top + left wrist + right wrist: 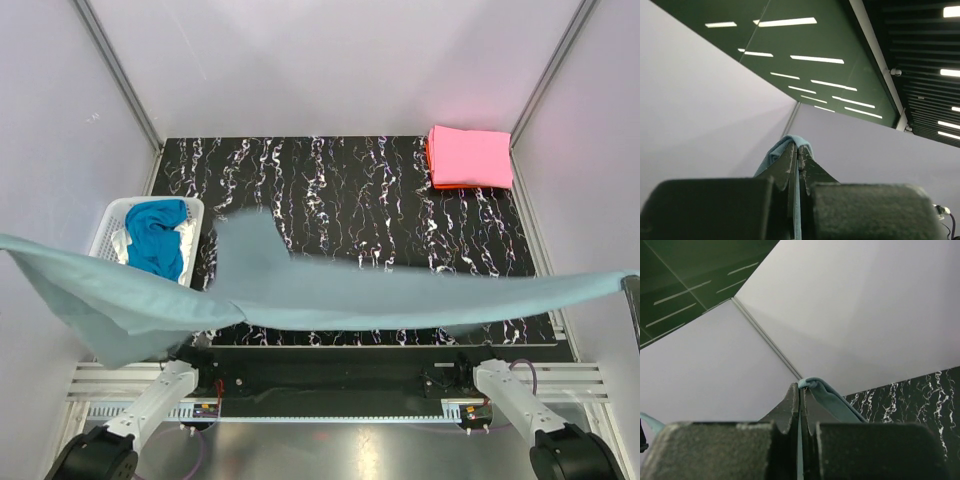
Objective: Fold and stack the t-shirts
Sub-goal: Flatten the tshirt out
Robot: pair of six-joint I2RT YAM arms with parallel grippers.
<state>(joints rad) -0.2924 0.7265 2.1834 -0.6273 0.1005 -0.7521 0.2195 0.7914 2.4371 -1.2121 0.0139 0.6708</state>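
The grey-blue t-shirt (330,295) hangs in the air above the near half of the worktop (380,200), stretched sideways from the left edge of the top view to the right edge. It sags a little in the middle, and one short sleeve sticks up from its far side. On the left, a loose fold droops lower.

The left pincer (799,152) is clamped on one end of this shirt. Its two dark fingers are pressed together with a thin layer of cloth between them and a small soft bunch poking out above the tips. The right pincer (801,390) grips the other end the same way, and a rolled hem curls away from its tips to the right.

The cloth is matte, soft and plain. The worktop is black with white marble-like veins. At its far right corner, a pink t-shirt (470,157) lies folded into a neat rectangle on top of an orange-red t-shirt (430,165), of which only the edge shows. At the left, a crumpled teal t-shirt (158,238) lies in a white mesh basket (108,225).
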